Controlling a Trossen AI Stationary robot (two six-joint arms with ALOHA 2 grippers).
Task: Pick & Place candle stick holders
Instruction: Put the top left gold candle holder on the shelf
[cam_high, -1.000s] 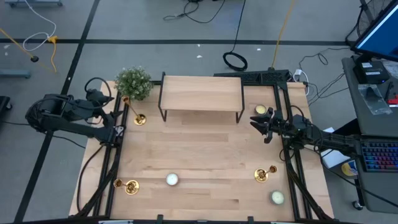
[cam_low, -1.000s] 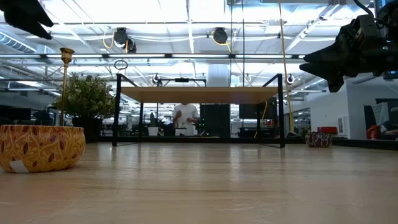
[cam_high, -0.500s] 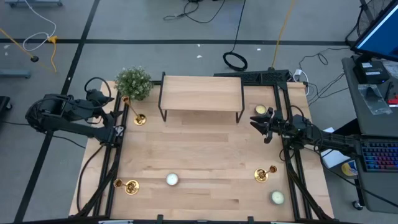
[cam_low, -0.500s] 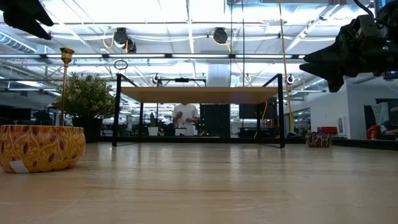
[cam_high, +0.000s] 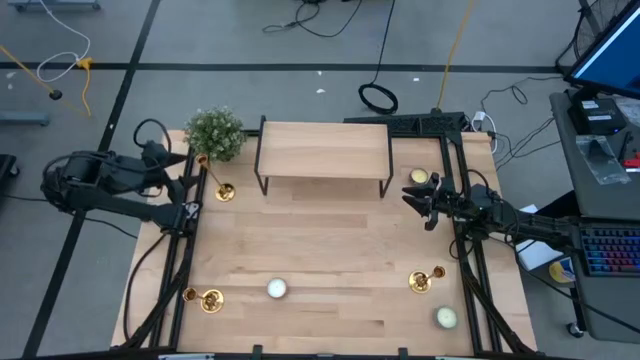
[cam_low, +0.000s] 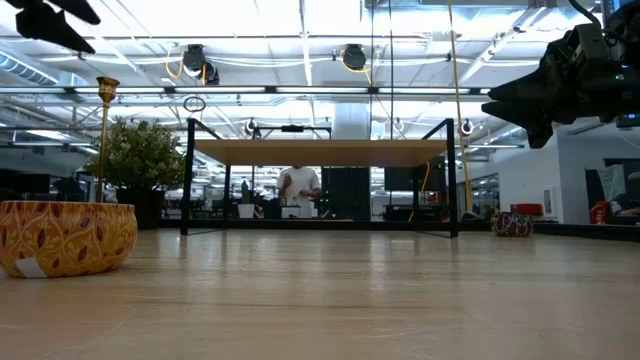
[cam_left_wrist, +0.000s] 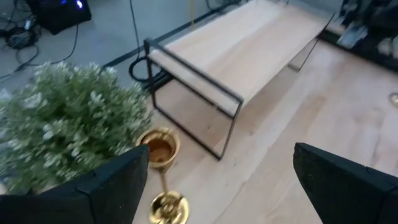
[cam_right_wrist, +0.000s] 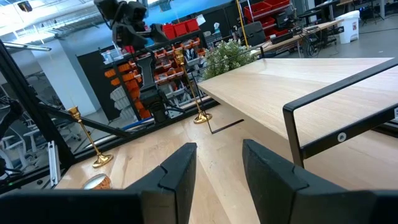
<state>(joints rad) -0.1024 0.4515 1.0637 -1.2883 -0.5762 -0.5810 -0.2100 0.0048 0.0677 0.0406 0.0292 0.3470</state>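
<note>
My left gripper hangs spread wide and empty at the table's left edge, just beside the tall gold candlestick and bushy plant. My right gripper hovers partly closed, holding nothing, near the right edge by the raised shelf. Two more candlesticks stand near the front corners; the table's centre lies open.
</note>
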